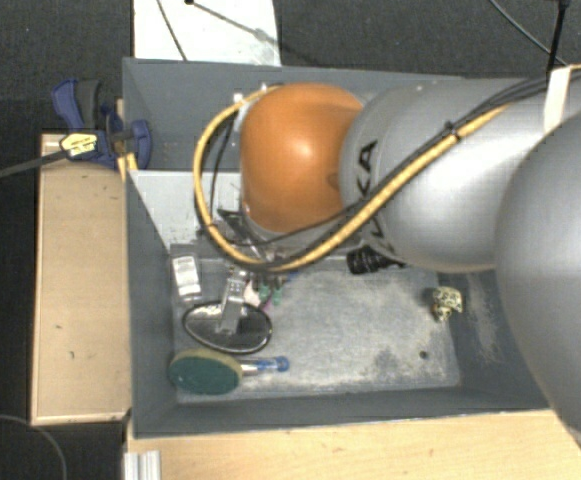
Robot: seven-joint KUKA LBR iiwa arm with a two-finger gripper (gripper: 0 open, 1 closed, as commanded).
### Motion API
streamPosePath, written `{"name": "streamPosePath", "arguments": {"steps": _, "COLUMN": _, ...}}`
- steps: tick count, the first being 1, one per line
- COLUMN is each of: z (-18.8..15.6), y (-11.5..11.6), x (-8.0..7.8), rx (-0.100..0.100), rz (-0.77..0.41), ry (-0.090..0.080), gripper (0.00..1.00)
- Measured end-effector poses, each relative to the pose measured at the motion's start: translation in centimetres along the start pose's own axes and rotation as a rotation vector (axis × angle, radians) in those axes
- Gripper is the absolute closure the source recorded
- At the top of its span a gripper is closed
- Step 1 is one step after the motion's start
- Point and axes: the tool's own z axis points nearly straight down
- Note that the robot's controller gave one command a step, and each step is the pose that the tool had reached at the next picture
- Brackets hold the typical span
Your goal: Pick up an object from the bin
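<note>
Camera view looks down on the hand, low in the front left part of the grey bin, under the arm's orange cover. It is too hard to see whether the hand is spread or pressed together. Its tip is right over a shiny black oval thing lying flat on the bin floor. Just in front of that lies a green oval brush with a blue handle. A small white packet lies just behind. A little yellow thing sits well apart on the right.
</note>
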Motion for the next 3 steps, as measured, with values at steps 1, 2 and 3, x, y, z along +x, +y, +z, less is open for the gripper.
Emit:
{"name": "streamPosePath", "arguments": {"steps": 1, "z": 12.6, "y": -4.8, "x": 0.7, "rx": 0.001, "rz": -0.469, "ry": 0.003, "gripper": 0.0}}
{"name": "streamPosePath", "arguments": {"steps": 2, "z": 12.4, "y": -4.7, "x": 0.6, "rx": 0.0, "rz": -0.463, "ry": -0.001, "gripper": 1.0}}
{"name": "streamPosePath", "arguments": {"steps": 3, "z": -11.3, "y": -3.8, "x": -0.8, "rx": -0.002, "rz": -0.468, "ry": -0.009, "gripper": 1.0}}
